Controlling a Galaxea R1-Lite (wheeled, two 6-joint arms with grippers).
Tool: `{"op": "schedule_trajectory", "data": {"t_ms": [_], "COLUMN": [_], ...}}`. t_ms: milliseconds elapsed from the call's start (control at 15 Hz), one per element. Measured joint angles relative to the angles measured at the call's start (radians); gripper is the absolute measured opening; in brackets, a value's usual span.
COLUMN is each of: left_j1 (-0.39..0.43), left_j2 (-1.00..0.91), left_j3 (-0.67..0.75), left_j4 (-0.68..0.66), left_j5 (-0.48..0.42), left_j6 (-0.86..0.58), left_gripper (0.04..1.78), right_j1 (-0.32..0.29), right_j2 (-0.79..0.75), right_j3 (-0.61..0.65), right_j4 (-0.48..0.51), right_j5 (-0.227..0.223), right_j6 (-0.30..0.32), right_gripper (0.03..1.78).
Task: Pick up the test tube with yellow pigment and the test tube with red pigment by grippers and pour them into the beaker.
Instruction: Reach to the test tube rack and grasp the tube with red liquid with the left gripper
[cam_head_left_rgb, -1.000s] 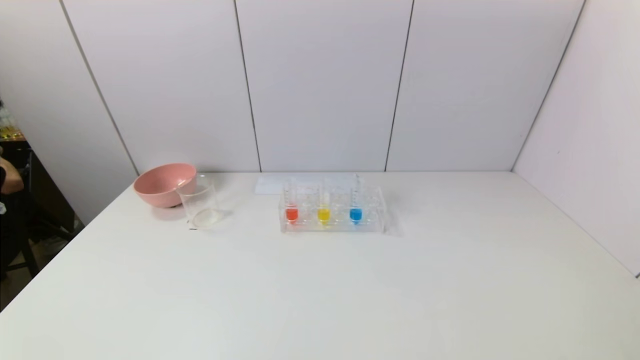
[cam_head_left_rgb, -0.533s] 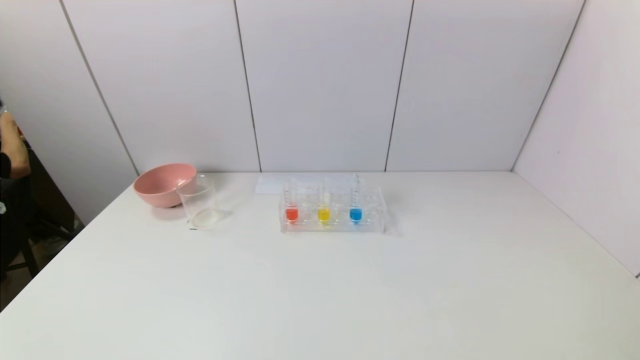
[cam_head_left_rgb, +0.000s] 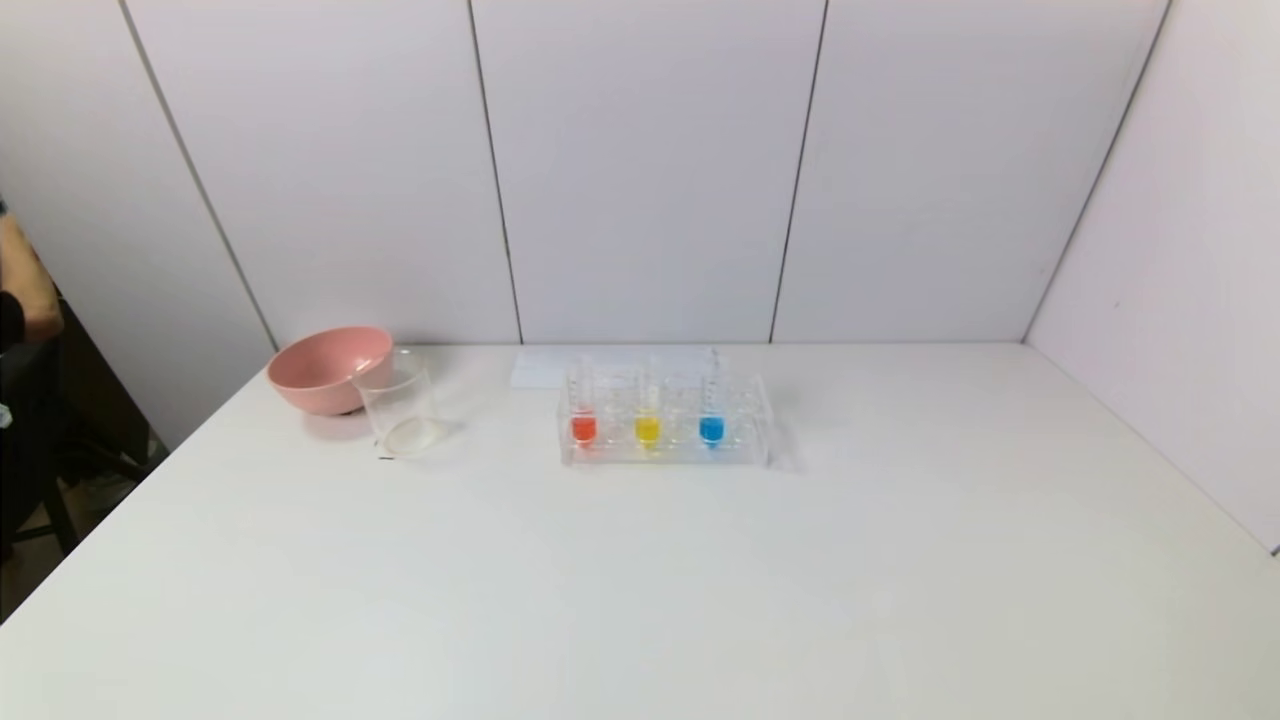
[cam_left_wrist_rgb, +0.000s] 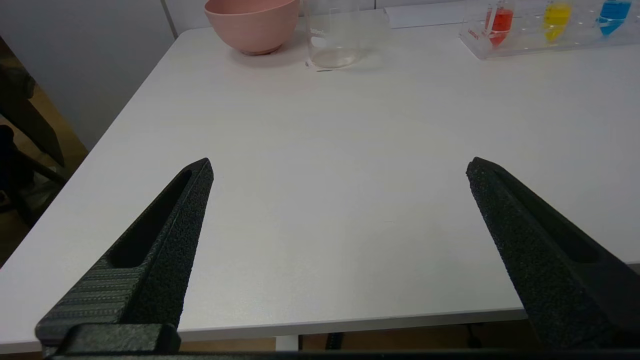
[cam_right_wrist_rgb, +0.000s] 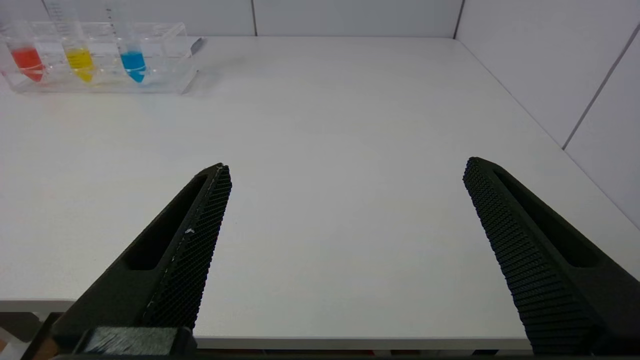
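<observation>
— Where are your grippers?

— Left gripper (cam_left_wrist_rgb: 340, 167) and right gripper (cam_right_wrist_rgb: 345, 167) both sit at the table's (cam_head_left_rgb: 640, 600) near edge, at 6 o'clock, fingers spread wide, holding nothing.

— And your tubes?

— Upright in the clear rack (cam_head_left_rgb: 665, 450) at 12: red-pigment tube (cam_head_left_rgb: 583, 428), yellow-pigment tube (cam_head_left_rgb: 647, 429), blue tube (cam_head_left_rgb: 711, 429). Beaker (cam_head_left_rgb: 400, 405) at 11, pink bowl (cam_head_left_rgb: 328, 368) just behind it.

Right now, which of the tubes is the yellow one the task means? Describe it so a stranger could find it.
Look toward the far edge of the white table for the clear rack. Three tubes stand in it in a row. The test tube with yellow pigment is the middle one, between the red tube and the blue tube.
</observation>
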Motion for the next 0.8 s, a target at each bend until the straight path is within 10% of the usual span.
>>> {"op": "schedule_trajectory", "data": {"t_ms": [800], "left_j1": [0.0], "left_j2": [0.02], "left_j3": [-0.114], "left_j4": [0.037], "left_j5": [-0.012], "left_j6": [-0.002], "left_gripper": [1.78], "right_j1": [0.0], "right_j2": [0.0], "right_j3": [0.0], "right_j4": [0.0], "right_j5": [0.0], "right_j6": [0.0], "right_gripper": [1.7]}}
